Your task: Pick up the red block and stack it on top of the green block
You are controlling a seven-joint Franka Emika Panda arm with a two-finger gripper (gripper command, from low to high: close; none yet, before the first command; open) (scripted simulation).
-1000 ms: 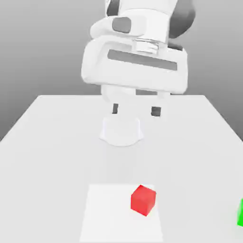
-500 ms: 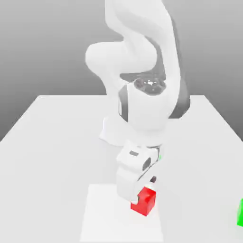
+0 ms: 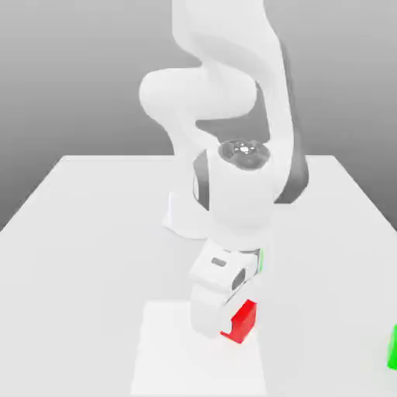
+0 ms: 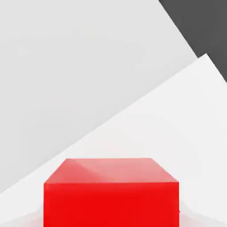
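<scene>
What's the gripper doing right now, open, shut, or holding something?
Gripper: shut on the red block, which sits on the white mat.

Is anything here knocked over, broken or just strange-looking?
Nothing stands out. The red block sits flat on the white table, with the arm's tool lowered over it. The green block rests apart at the exterior view's right edge, partly cut off. No spill or damage is visible.

Bright, even, shadowless simulated light; crisp renders, no glare.
</scene>
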